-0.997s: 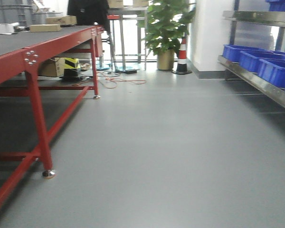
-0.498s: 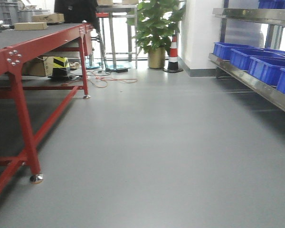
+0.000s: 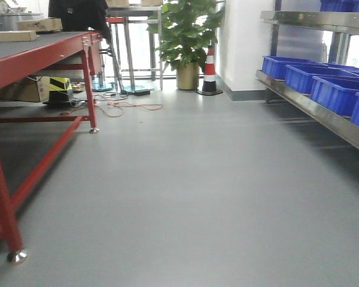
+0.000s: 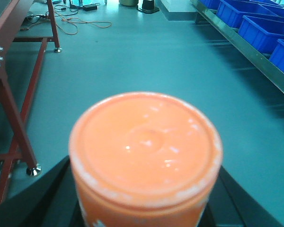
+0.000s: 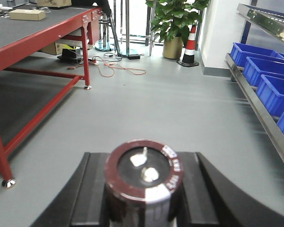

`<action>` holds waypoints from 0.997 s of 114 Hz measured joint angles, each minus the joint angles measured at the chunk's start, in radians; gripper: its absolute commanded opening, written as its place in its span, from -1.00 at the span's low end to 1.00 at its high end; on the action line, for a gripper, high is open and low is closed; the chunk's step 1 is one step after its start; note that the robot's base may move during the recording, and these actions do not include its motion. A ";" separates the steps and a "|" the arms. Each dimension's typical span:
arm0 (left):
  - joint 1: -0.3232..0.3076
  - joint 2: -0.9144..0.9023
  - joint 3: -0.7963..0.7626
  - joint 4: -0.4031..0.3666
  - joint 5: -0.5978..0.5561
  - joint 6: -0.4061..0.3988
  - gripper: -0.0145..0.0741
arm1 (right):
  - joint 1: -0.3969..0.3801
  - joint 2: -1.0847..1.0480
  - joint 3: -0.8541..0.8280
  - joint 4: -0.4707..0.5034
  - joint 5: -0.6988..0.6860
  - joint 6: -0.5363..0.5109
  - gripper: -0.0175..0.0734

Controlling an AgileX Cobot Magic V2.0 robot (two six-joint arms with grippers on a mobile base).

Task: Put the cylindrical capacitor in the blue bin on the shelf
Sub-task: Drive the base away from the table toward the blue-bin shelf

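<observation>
Checking entry one, right arm: what is held, and where?

Reply: cylindrical capacitor (image 5: 144,182), one. Low centre of the right wrist view, upright, terminals up, grey stripe toward the lens. Held by the right jaws, closed narrowly on its maroon sleeve from both sides.

Query: handling notes?

Reply: judged light and rigid; sleeve smooth, likely slippery. Take hold at mid-sleeve on opposite sides, never by the two silvery terminals, which look bendable.

Query: entry two?

Reply: left jaws, closed around an orange-lidded canister (image 4: 146,156) that fills the lower centre of the left wrist view.

Query: destination?

Reply: blue bins (image 3: 302,78), a row along the right edge of the front view, seated on the shelf (image 3: 323,115) behind its steel rail. Well apart from both arms, grey floor (image 3: 185,191) between. Red-framed counter (image 3: 36,60) at upper left is not the target. Capacitor not yet binned.
</observation>
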 measured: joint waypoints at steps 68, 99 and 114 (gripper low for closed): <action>0.000 0.000 0.000 0.000 0.000 0.000 -0.92 | 0.000 0.000 0.000 0.000 0.000 0.000 -0.97; 0.000 0.000 0.000 0.000 0.000 0.000 -0.92 | 0.000 0.000 0.000 0.000 0.000 0.000 -0.97; 0.000 0.000 0.000 0.000 0.000 0.000 -0.92 | 0.000 0.000 0.000 0.000 0.000 0.000 -0.97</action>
